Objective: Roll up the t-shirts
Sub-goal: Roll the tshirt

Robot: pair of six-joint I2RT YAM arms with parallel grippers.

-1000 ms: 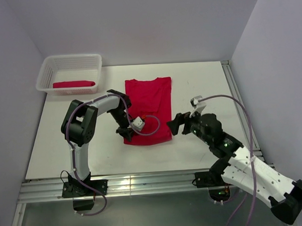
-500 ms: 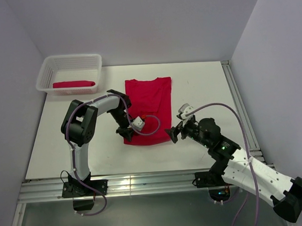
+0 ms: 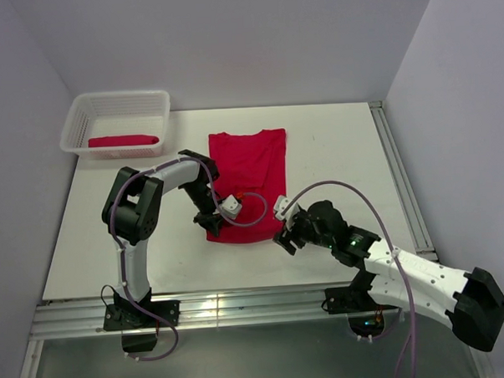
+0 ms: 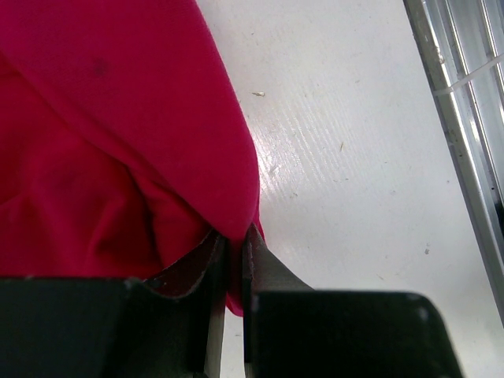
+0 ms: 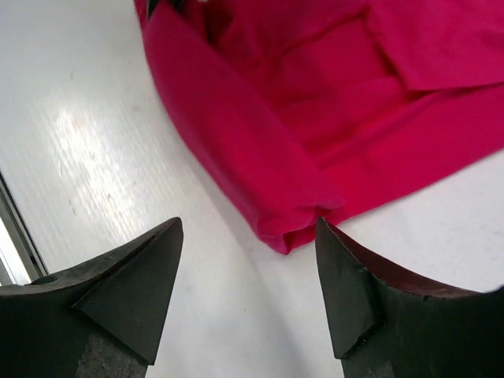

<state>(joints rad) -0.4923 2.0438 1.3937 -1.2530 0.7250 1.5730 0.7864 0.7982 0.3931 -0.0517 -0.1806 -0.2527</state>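
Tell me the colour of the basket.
White plastic lattice basket, plain with no print; it shows best in the top external view.

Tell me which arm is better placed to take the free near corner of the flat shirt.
Right. The right pincer stands open at that corner of the shirt; the left pincer is shut on the other near corner.

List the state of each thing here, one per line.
flat t-shirt: folded lengthwise on the table, near-left corner pinched
basket: upright
rolled t-shirt: lying in the basket
left end effector: shut on the flat t-shirt's corner
right end effector: open, poised at the near-right corner, gripping nothing
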